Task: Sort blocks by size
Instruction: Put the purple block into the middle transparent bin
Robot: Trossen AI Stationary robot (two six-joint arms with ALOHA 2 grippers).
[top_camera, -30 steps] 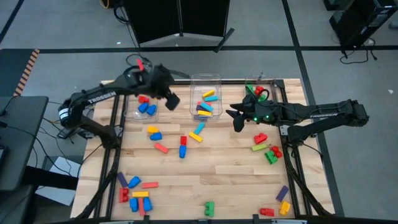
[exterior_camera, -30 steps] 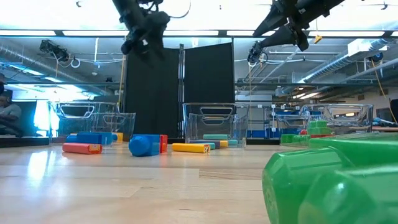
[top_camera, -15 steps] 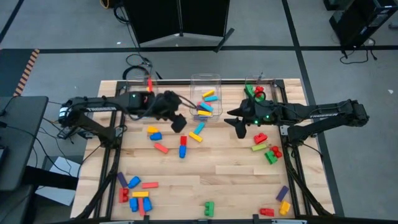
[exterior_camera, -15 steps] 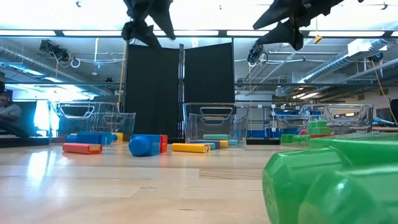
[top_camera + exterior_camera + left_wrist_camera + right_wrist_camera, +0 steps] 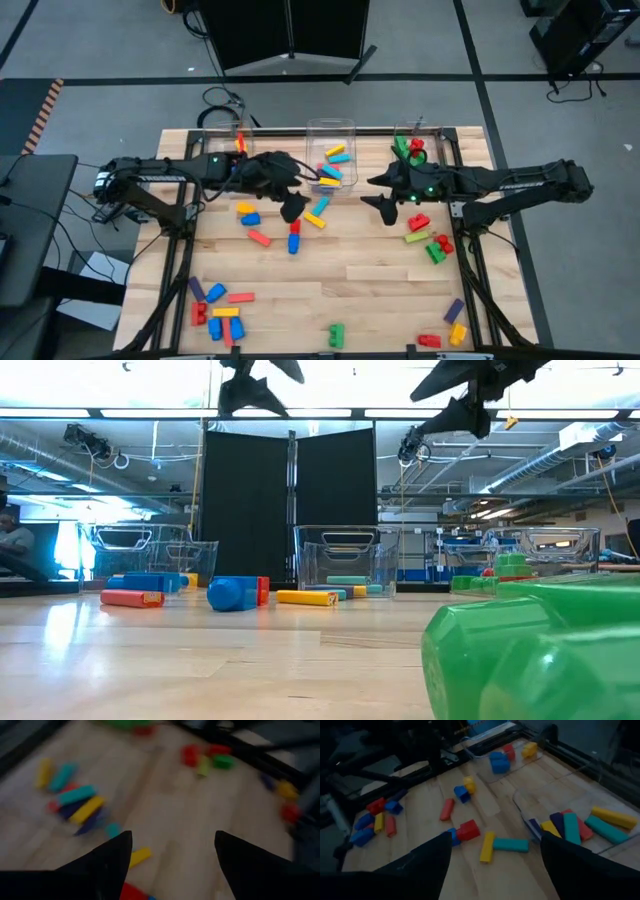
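A wooden table stands on a grey floor, with a black screen behind it and a workshop room beyond. Three clear bins sit along the far edge: the left bin, the middle bin with long yellow, cyan and purple blocks in it, and the right bin with green and red blocks in it.

The left gripper hangs above the table just in front of the gap between the left and middle bins. Its fingers are spread wide and hold nothing. Right beside it, toward the near edge, lies a red and blue block; a cyan and yellow block lies just to its side, and a red block and a blue and yellow pair lie on its other side.

The right gripper hangs above the table in front of the gap between the middle and right bins, fingers spread and empty. A red block lies near it, with a green block and a red and green cluster a little farther toward the near edge.

More blocks lie well apart from both grippers along the near edge: a mixed group at the left corner, a green one in the middle, and purple, yellow and red ones at the right corner.
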